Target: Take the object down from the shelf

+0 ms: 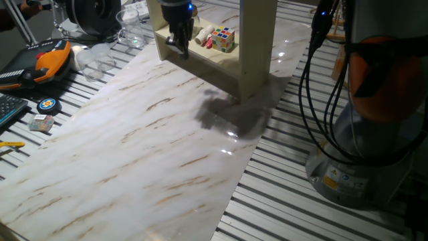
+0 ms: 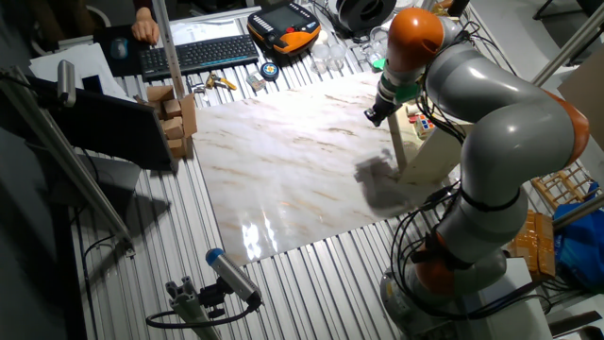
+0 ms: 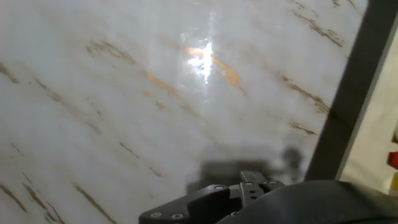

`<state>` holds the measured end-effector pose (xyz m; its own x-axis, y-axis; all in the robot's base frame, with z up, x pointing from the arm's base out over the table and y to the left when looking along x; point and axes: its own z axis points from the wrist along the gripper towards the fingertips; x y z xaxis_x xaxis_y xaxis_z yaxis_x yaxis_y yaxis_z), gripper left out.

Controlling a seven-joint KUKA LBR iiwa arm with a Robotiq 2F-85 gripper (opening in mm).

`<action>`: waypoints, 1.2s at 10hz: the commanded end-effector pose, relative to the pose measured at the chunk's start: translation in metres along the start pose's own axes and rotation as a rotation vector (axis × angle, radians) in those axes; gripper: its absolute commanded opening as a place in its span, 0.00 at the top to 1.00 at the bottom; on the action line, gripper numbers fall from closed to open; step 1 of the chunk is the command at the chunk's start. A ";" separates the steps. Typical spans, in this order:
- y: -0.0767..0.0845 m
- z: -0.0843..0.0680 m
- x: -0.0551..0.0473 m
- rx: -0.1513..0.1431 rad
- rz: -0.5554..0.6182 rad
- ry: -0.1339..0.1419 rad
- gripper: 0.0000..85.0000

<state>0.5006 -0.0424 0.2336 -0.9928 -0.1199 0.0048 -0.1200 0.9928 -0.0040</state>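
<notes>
The gripper [image 1: 178, 41] hangs at the front edge of the shelf [image 1: 254, 47], its dark fingers [image 1: 175, 43] pointing down toward the lower board. The fingers appear close together with nothing visible between them, but whether they are fully pressed shut cannot be told from these views. In the hand view the gripper's fingers show at the bottom of the frame, with the fingertips in sight.

Directly below the gripper lies the marble-patterned tabletop [image 1: 134, 154], pale with brown streaks and a bright reflection of light. In the hand view a dark edge of the shelf [image 3: 354, 87] runs up to the right of the gripper, with a cream panel beyond it.

Just beside the gripper, on the lower board of the shelf, lie a white cylindrical item [image 1: 202, 35] and a Rubik's cube [image 1: 225, 38], close together. The cube is the farther of the two from the fingers. Neither is touched by the gripper. An upright side panel of the shelf stands beyond the cube.

Farther from the gripper, past the tabletop edge, rest an orange and black teach pendant [image 1: 43, 61], clear plastic cups [image 1: 130, 30] and a keyboard [image 2: 193, 52].
</notes>
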 end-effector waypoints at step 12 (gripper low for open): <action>-0.060 -0.008 0.021 -0.003 0.029 0.004 1.00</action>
<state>0.4869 -0.1041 0.2420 -0.9958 -0.0913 0.0084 -0.0913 0.9958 0.0004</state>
